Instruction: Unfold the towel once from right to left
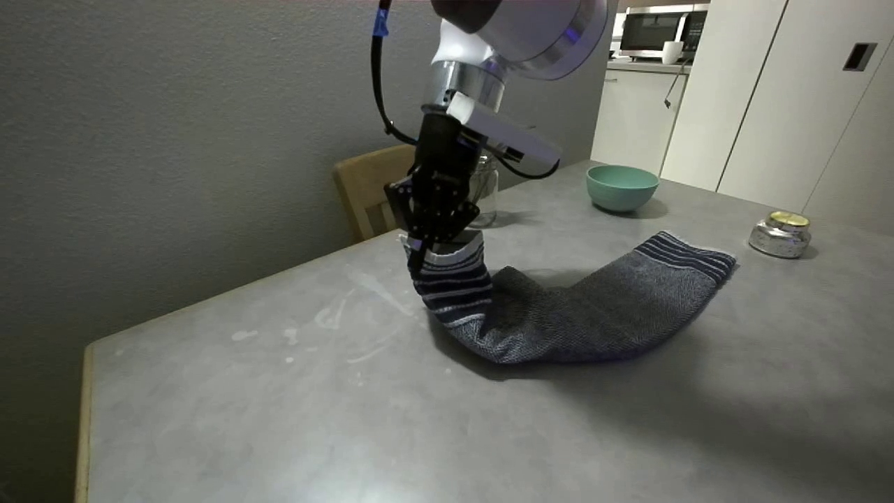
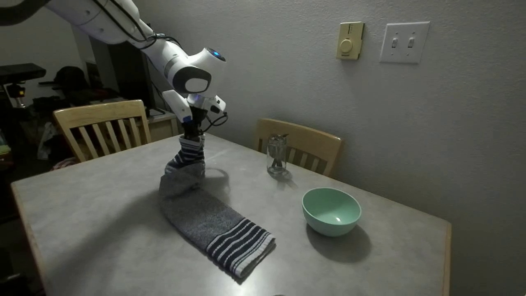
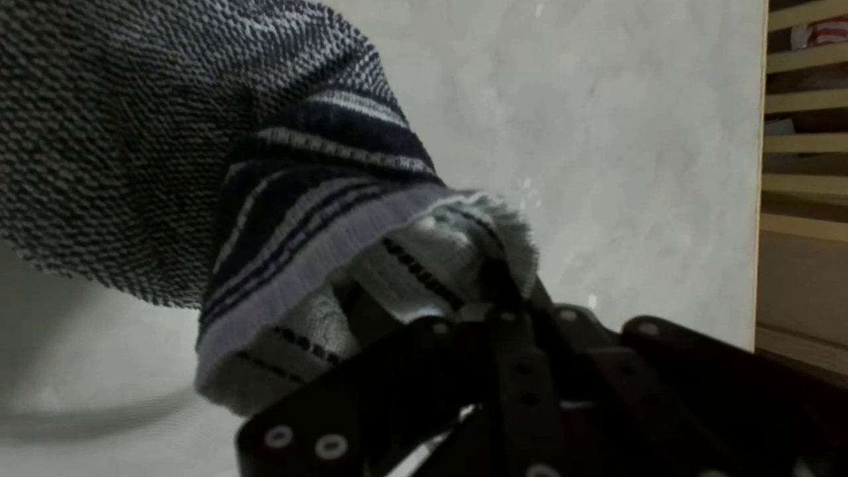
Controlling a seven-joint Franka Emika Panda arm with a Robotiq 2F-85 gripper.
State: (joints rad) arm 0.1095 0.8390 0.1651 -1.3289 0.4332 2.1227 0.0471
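The grey towel (image 1: pixel 594 314) with dark-and-white striped ends stretches across the table in both exterior views. One striped end is lifted off the tabletop, and my gripper (image 1: pixel 419 262) is shut on its edge. From there the cloth curves down to a bend on the table. The opposite striped end (image 2: pixel 242 246) lies flat, pointing toward the teal bowl's side. In the wrist view the lifted end of the towel (image 3: pixel 318 159) bunches and curls around, its pale underside showing, with the edge pinched at the dark fingertips (image 3: pixel 500 281). Part of the fingers is hidden by the cloth.
On the grey table (image 2: pixel 102 176) stand a teal bowl (image 2: pixel 331 211) and a glass jar (image 2: pixel 276 154) with utensils. A small silver jar (image 1: pixel 780 236) with a yellow lid sits beyond the towel's flat end. Wooden chairs (image 2: pixel 102 127) stand against the table's edges, near a grey wall.
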